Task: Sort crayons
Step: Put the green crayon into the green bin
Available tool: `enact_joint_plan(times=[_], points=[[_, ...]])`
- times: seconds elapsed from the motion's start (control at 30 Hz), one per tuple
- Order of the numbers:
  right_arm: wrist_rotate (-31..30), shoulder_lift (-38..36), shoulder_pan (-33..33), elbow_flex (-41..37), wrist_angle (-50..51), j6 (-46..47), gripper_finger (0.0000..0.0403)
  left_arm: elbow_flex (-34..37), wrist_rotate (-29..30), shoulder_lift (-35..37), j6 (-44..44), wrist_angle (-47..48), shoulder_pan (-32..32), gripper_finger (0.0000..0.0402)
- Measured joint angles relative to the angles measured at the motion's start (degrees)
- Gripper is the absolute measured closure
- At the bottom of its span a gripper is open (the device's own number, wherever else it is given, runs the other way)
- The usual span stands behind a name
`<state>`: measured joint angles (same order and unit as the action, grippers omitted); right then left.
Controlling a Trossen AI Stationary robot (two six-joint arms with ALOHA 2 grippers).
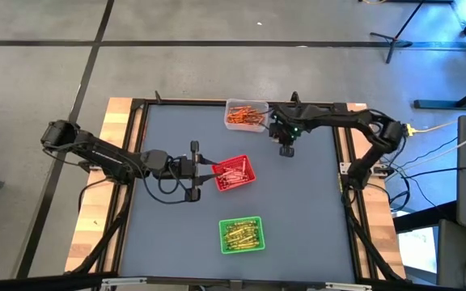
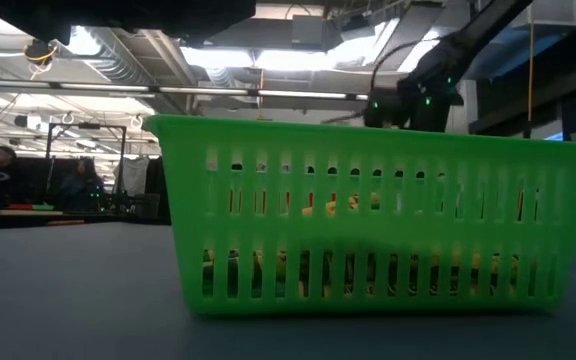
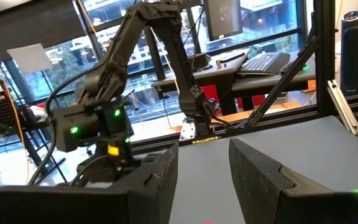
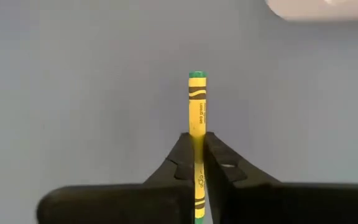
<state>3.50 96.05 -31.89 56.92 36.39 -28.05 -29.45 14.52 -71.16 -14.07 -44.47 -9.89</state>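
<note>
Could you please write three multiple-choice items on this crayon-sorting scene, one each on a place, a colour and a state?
1. Where does the clear tray sit relative to the red tray?
A. farther from the table's front edge
B. inside it
C. stacked on the green tray

2. What colour is the wrapper of the crayon held by the right gripper?
A. blue
B. yellow
C. white

3. How is the right gripper?
A. wide open
B. shut on the crayon
C. shut on a tray

Answers: 1 A, the high view shows it beyond the red tray. 2 B, the right wrist view shows yellow. 3 B, both fingers pinch it.
</note>
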Motion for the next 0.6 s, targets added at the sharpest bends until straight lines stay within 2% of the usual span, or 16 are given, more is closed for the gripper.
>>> enact_joint_plan(times=[0.33, 0.5, 0.6], points=[[0.1, -9.4, 16.9, 0.5, 2.0, 9.6, 0.0398, 0.0, 0.0, 0.0, 0.4, -0.2, 0.0, 0.0273], [0.2, -11.7, 26.6, 0.5, -1.5, 16.0, 0.0390, 0.0, -0.1, 0.0, 0.0, -0.2, 0.0, 0.0273], [0.2, -11.7, 32.2, 0.5, -4.5, 19.6, 0.0389, 0.0, -2.1, 0.0, 2.3, -0.2, 0.0, 0.0273]])
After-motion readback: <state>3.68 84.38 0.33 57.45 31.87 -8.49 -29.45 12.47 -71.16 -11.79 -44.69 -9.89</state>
